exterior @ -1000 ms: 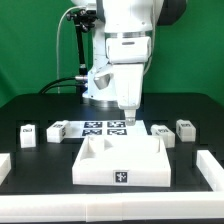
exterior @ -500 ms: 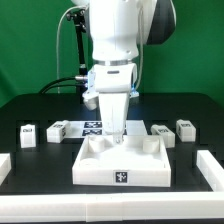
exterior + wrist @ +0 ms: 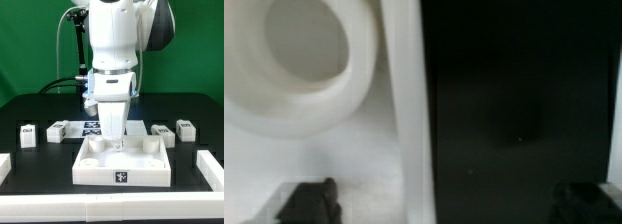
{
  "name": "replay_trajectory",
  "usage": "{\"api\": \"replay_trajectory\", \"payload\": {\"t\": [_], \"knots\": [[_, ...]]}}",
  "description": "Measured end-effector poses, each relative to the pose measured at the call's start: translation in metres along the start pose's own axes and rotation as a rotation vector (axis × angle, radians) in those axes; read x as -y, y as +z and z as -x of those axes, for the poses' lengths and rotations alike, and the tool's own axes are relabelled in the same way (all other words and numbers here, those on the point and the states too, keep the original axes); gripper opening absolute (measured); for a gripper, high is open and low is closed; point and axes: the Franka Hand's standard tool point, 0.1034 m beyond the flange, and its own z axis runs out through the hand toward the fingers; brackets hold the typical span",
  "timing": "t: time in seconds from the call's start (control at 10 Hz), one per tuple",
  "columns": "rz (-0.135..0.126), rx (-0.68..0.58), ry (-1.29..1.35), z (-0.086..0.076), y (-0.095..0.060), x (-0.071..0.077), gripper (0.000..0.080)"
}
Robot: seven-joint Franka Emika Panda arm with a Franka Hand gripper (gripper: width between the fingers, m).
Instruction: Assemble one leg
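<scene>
My gripper (image 3: 117,142) hangs over the back part of the large white square panel (image 3: 120,172), fingers pointing down, open and empty. In the wrist view the gripper (image 3: 446,203) shows two dark fingertips (image 3: 304,201) far apart, one over the white panel (image 3: 393,150) beside a round recess (image 3: 295,60), the other over the black table. Several legs, small white blocks with tag markers, stand on the table: two at the exterior view's left (image 3: 28,135) (image 3: 58,128) and two at its right (image 3: 160,131) (image 3: 185,129). None is held.
The marker board (image 3: 93,126) lies behind the panel, partly hidden by the arm. White blocks sit at the front left (image 3: 5,165) and front right (image 3: 212,166) of the black table. The robot base and a cable stand at the back.
The arm has moved toward the exterior view's left and come down, from above the marker board's right end to just over the panel's back part.
</scene>
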Motion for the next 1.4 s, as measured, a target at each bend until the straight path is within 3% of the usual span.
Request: {"api": "replay_trajectory", "payload": {"t": [0.1,0.2,0.3,0.4,1.3,1.4], "knots": [[0.0,0.0,0.0,0.0,0.0,0.0,0.0427],[0.0,0.0,0.0,0.0,0.0,0.0,0.0427],[-0.001,0.0,0.001,0.0,0.0,0.0,0.0226],[-0.001,0.0,0.001,0.001,0.0,0.0,0.0093],[0.014,-0.001,0.001,0.0,-0.002,-0.003,0.0064],[0.022,0.0,-0.017,-0.002,-0.002,-0.01,0.0064]]}}
